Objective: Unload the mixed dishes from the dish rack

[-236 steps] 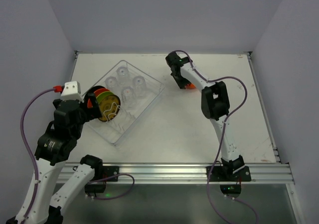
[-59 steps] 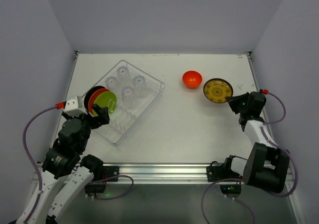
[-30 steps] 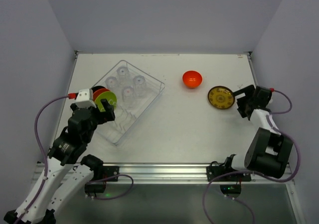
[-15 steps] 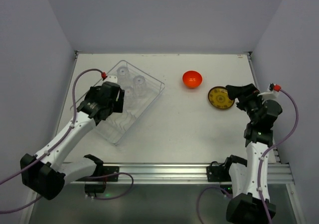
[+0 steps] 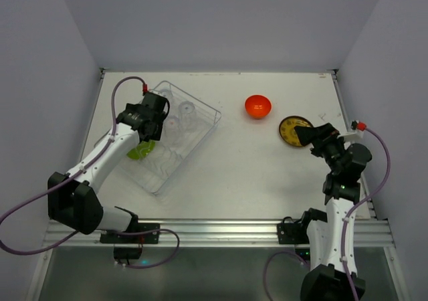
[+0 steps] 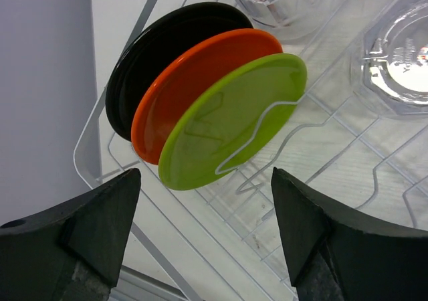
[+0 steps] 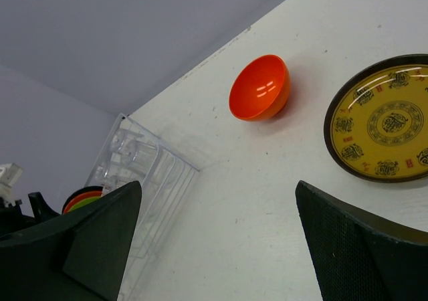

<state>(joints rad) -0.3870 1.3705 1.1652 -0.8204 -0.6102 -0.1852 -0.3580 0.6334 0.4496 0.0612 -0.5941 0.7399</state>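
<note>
The dish rack [image 5: 192, 152] lies at the table's left, holding a black plate [image 6: 150, 53], an orange-red plate [image 6: 194, 80] and a green plate [image 6: 221, 127] upright between wire prongs, plus clear glasses [image 5: 186, 108]. My left gripper [image 5: 143, 118] hovers open over those plates, and in the left wrist view the left gripper [image 6: 207, 234] holds nothing. The orange-red bowl [image 5: 257, 106] and the yellow patterned plate [image 5: 289, 128] rest on the table at the right. My right gripper [image 5: 311, 136] stands open by the yellow plate's near edge, empty.
In the right wrist view the bowl [image 7: 259, 87], the yellow plate [image 7: 384, 120] and the rack [image 7: 144, 174] all show. Grey walls close in the table on three sides. Bare white tabletop [image 5: 247, 174] lies between rack and right arm.
My left arm has swung out and now reaches over the rack, above the upright plates. My right gripper has moved far up and to the right, beside the yellow plate, which lies free on the table.
</note>
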